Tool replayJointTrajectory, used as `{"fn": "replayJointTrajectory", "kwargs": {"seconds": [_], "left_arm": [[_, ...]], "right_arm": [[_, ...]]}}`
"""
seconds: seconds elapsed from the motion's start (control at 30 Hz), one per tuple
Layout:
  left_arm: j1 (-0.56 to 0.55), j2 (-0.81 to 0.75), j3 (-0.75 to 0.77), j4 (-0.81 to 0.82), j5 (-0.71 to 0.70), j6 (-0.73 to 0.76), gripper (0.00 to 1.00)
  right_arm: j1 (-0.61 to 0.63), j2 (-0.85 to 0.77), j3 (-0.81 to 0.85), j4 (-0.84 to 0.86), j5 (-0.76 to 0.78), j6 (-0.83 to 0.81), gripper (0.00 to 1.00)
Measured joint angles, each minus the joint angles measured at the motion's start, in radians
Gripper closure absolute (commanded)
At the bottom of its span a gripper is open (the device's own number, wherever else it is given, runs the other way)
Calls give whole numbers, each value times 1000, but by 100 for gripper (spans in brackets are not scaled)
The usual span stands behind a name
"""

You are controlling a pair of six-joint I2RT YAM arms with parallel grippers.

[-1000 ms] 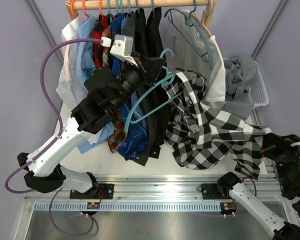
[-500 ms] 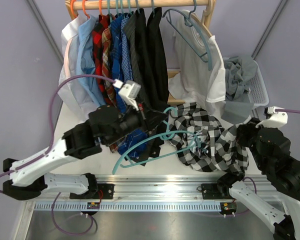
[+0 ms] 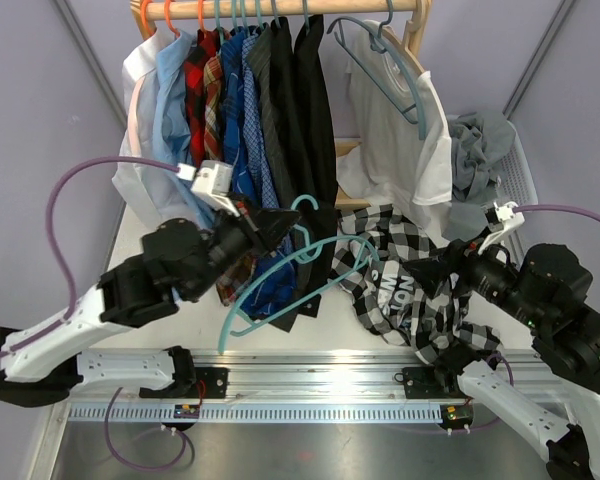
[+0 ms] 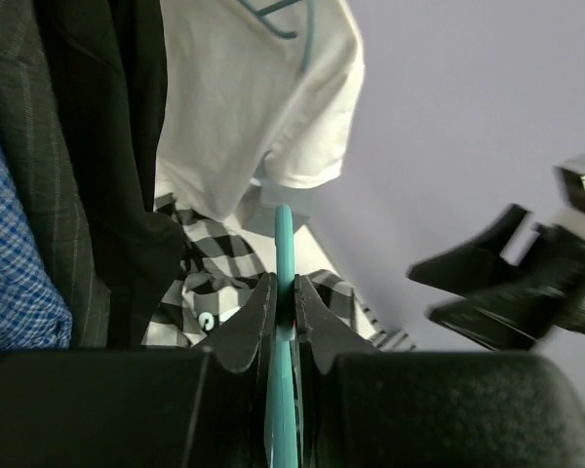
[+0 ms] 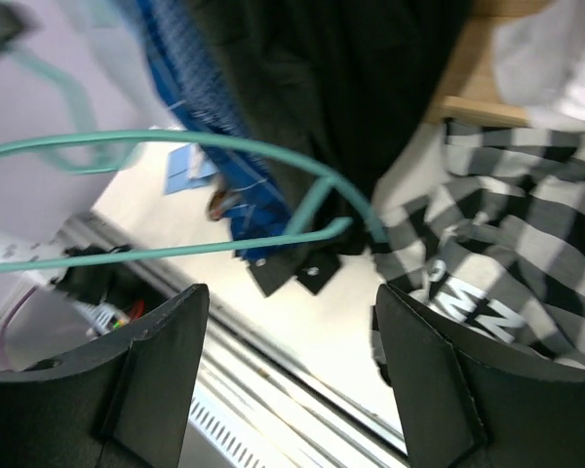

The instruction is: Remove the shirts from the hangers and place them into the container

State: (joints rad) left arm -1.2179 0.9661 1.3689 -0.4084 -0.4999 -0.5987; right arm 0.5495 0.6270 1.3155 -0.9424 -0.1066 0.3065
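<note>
The left gripper is closed tight on the teal hanger; the right gripper stands wide open, holding nothing, high above the checked shirt at the near right

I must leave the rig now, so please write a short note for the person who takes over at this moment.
Left gripper: shut on the teal hanger.
Right gripper: open, empty, well above the check shirt.
Check shirt: heaped on the table, not in the container.
Done: a grey shirt lies in the container.
To do: put the check shirt in, then the shirts hanging on the rail.
</note>
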Motion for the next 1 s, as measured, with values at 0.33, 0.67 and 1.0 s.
{"fn": "replayJointTrajectory", "kwargs": {"seconds": [0.33,0.67,1.0], "left_arm": [[-81,485,217,36,-306,94,100],[-57,1019,902,-42,-420,205,100],[-53,1135,1025,-67,-465,262,100]], "right_arm": [[0,7,95,-24,-207,-15,24],[0,33,101,-123,-159,-23,25],[0,43,94,-119,-146,-14,26]]}}
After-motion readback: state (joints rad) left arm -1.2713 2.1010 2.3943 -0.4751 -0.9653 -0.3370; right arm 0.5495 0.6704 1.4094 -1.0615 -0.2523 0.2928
